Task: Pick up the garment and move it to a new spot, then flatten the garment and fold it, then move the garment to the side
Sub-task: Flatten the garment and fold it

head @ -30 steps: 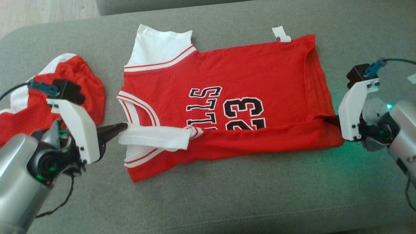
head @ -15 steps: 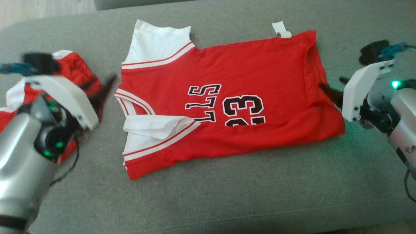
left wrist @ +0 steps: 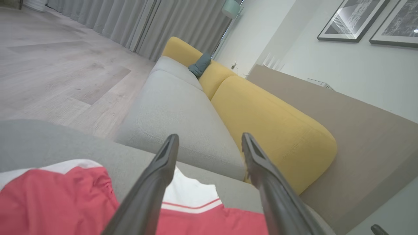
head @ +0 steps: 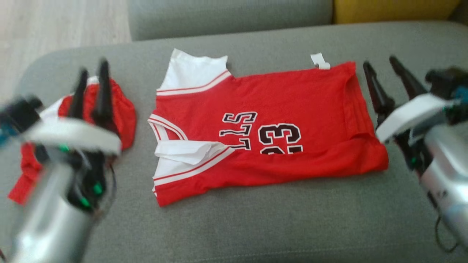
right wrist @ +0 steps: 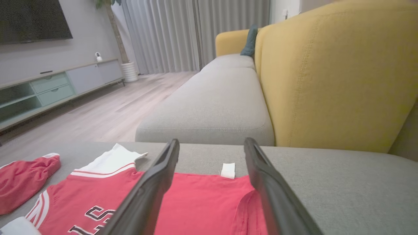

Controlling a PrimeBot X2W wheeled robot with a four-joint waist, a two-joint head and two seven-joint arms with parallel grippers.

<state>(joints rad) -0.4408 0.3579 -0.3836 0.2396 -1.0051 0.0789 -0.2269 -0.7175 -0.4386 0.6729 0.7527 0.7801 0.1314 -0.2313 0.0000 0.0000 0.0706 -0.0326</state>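
The garment [head: 267, 128] is a red jersey with white sleeves and black-and-white number 23, lying on the grey cushion [head: 256, 226] with its near edge folded up over the front. A white label sticks out at its far edge. My left gripper [head: 93, 67] stands open to the left of the jersey, above a second red-and-white garment [head: 120, 109], fingers pointing away. My right gripper [head: 380, 62] is open just right of the jersey's hem, holding nothing. The right wrist view shows the jersey [right wrist: 202, 205] under its spread fingers [right wrist: 153, 192]. In the left wrist view the jersey's white sleeve [left wrist: 189, 192] lies between the spread fingers.
A crumpled red-and-white garment [right wrist: 23, 179] lies at the cushion's left end. Behind the cushion are a grey sofa seat [right wrist: 215, 107] and a yellow backrest [right wrist: 333, 75]. Wooden floor [head: 62, 25] lies off the far left. Bare cushion stretches in front of the jersey.
Both grippers let go of the jersey's folded edge, opened and lifted away to the sides. The folded edge stays lying over the front. The camera also shifted.
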